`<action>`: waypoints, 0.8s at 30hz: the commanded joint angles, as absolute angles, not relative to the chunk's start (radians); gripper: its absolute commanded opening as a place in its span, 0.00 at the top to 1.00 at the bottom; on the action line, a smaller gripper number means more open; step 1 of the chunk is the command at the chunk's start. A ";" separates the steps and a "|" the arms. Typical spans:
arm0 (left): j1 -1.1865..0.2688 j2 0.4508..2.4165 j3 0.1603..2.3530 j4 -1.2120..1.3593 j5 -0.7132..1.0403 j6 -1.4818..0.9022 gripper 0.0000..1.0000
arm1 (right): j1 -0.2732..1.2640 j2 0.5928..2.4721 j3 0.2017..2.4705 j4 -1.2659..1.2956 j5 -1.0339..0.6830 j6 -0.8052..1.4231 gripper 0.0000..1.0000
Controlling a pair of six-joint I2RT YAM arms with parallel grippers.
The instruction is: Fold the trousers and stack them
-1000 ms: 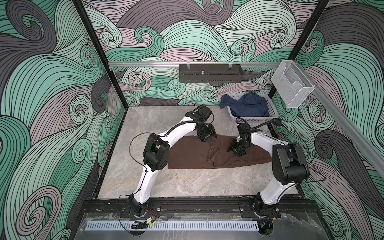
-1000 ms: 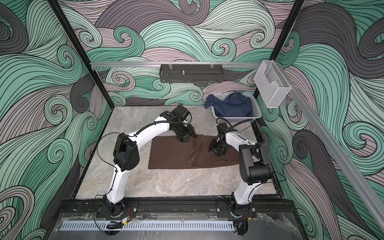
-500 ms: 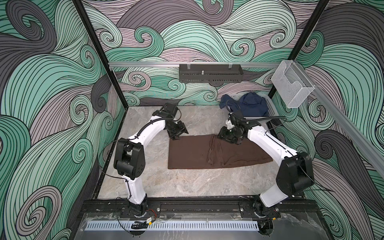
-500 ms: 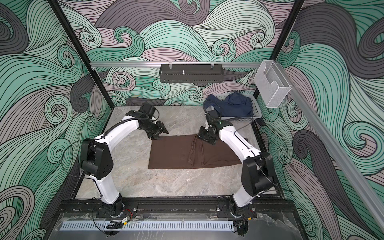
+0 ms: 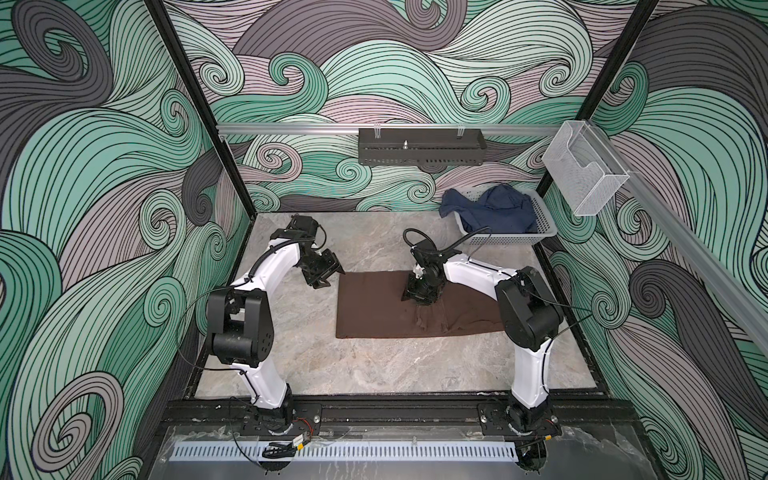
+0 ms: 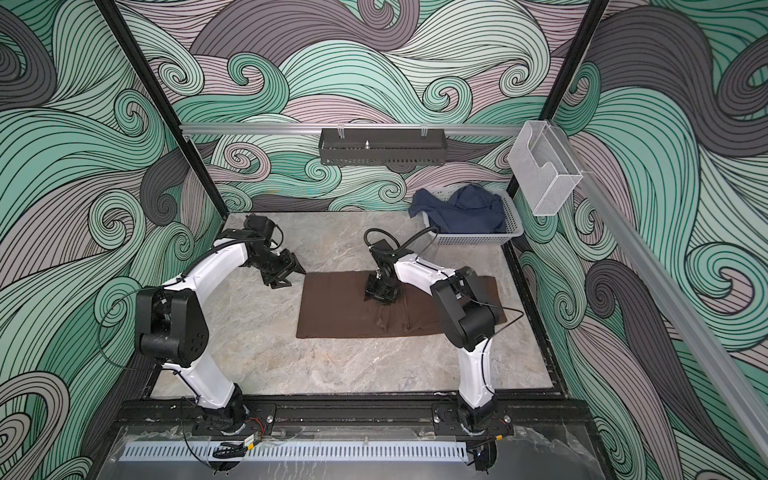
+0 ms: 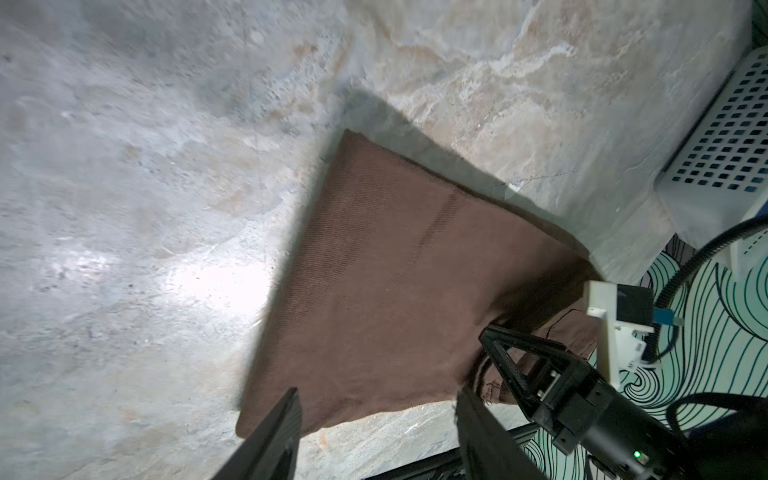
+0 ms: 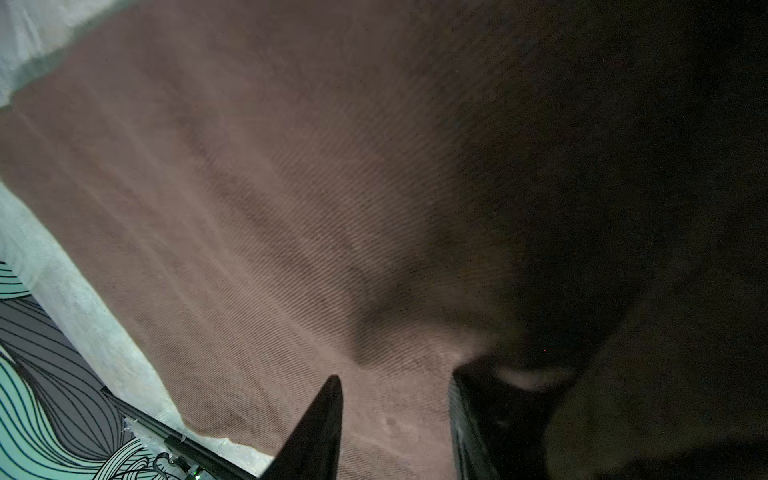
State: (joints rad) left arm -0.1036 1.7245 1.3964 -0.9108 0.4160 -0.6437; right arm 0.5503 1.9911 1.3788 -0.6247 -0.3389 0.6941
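Note:
The brown trousers (image 5: 374, 307) (image 6: 336, 311) lie folded as a flat rectangle on the marble table, with a crumpled ridge (image 5: 424, 322) near their middle. My right gripper (image 5: 417, 299) (image 6: 380, 299) points down close over that middle. In the right wrist view it (image 8: 395, 378) stands open, with flat brown cloth (image 8: 249, 187) showing between the fingers. My left gripper (image 5: 333, 278) (image 6: 296, 279) hangs open and empty just off the trousers' far left corner. In the left wrist view it (image 7: 378, 395) frames the cloth's edge (image 7: 395, 270).
A white perforated basket (image 5: 507, 239) (image 6: 469, 239) (image 7: 727, 145) holding a navy-blue garment (image 5: 494, 208) stands at the back right. A black rack (image 5: 419, 151) and a clear bin (image 5: 582, 178) hang on the walls. Bare marble (image 5: 374, 365) lies in front of the trousers.
My left gripper has left the trousers' middle and moved to their far left corner. My right gripper swung to the far edge, then came back over the middle.

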 commanded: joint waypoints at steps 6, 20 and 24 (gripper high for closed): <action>-0.021 1.686 1.409 -0.990 0.426 -0.549 0.38 | 0.502 1.906 1.352 -0.772 -0.163 0.652 0.53; 0.015 1.734 1.394 -1.002 0.514 -0.303 0.33 | 0.334 1.665 1.220 -0.839 -0.106 0.592 0.50; 0.015 1.755 1.361 -0.987 0.527 -0.238 0.33 | 0.304 1.629 1.216 -0.844 -0.104 0.594 0.50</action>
